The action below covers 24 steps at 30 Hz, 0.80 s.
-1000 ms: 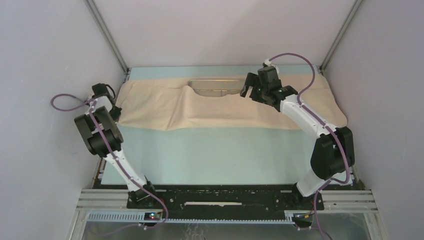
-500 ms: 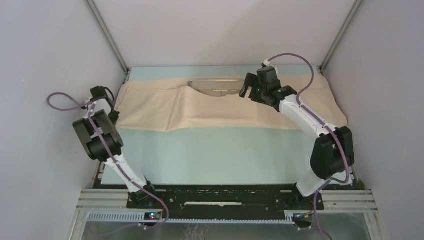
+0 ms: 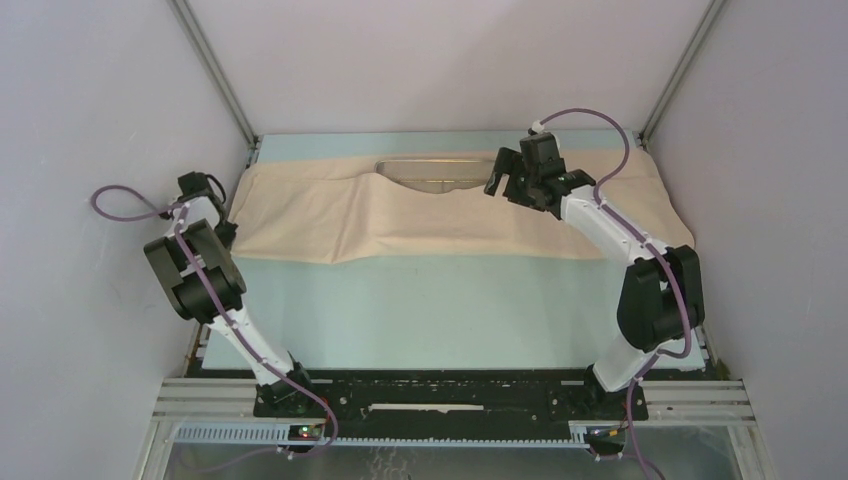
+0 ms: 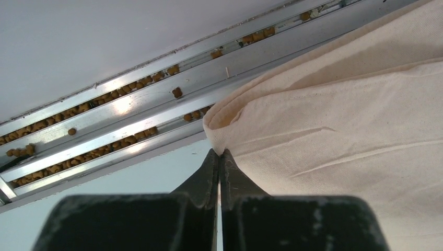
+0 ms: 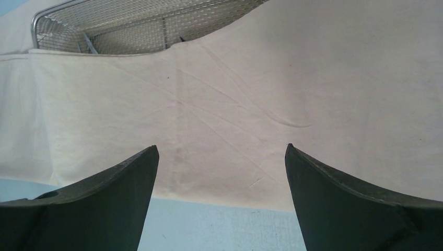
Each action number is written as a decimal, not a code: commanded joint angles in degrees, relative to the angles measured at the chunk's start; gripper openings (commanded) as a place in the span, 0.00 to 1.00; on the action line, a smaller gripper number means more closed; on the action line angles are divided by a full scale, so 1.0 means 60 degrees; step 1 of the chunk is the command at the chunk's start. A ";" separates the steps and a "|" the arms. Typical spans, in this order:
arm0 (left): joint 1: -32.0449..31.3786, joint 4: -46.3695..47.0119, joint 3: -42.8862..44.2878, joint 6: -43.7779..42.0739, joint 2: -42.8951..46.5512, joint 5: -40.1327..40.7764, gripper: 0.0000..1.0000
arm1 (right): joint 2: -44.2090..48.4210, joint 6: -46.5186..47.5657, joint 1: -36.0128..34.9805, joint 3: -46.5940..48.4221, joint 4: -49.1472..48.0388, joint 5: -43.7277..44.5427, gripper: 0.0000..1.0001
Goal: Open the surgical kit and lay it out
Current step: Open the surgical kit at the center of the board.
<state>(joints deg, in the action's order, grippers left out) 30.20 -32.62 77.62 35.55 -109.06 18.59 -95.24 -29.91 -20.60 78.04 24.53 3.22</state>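
Note:
The beige cloth wrap [image 3: 400, 215] lies spread across the far part of the table and covers most of the steel mesh tray [image 3: 432, 170]. The tray's far rim shows above the cloth; in the right wrist view the tray [image 5: 130, 23] shows slim steel instruments [image 5: 88, 44] inside, mostly hidden. My left gripper [image 3: 228, 230] is shut on the cloth's near left corner [image 4: 215, 123], its fingertips [image 4: 211, 164] pressed together at the table's left edge. My right gripper [image 3: 503, 182] is open and empty, hovering over the cloth [image 5: 235, 104] just right of the tray.
A metal frame rail [image 4: 120, 104] with brown debris in its channel runs along the left edge beside the left gripper. Bare light-blue table [image 3: 430, 310] lies in front of the cloth. Enclosure walls stand close on both sides.
The left arm has shifted a little toward the near side with the cloth corner. The right gripper has barely moved over the cloth.

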 commanded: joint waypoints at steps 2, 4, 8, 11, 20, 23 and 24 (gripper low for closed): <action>0.0780 -0.0138 0.0708 0.0316 -0.0026 0.0506 0.01 | -0.0203 0.0390 0.0362 0.0059 -0.0296 -0.0141 1.00; 0.0774 -0.0139 0.0701 0.0308 0.0054 0.0399 0.19 | -0.0344 0.0580 0.0473 0.0241 -0.0260 -0.0087 1.00; 0.0743 -0.0059 0.0720 0.0247 0.0390 0.0113 0.49 | -0.0923 0.1088 0.0637 0.1004 0.0050 -0.0007 1.00; 0.0673 0.0010 0.0770 0.0227 0.0747 -0.0285 0.62 | -0.1504 0.1477 0.0744 0.1633 0.0341 0.0094 0.98; -0.0707 0.0112 0.0759 -0.0099 0.1902 -0.0251 0.80 | -0.2655 0.1920 0.1128 0.2823 0.0708 -0.0063 0.83; -0.1288 0.0292 0.0571 -0.0228 0.2412 -0.0325 0.81 | -0.2888 0.2045 0.1184 0.3043 0.0709 -0.0152 0.80; -0.1510 0.0365 0.0492 -0.0271 0.2540 -0.0419 0.82 | -0.2975 0.2063 0.1211 0.3161 0.0728 -0.0216 0.79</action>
<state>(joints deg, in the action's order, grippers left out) 25.17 -34.15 78.24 35.31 -100.25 15.27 -111.81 -19.92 -13.87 93.23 28.29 2.61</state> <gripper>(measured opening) 0.809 0.803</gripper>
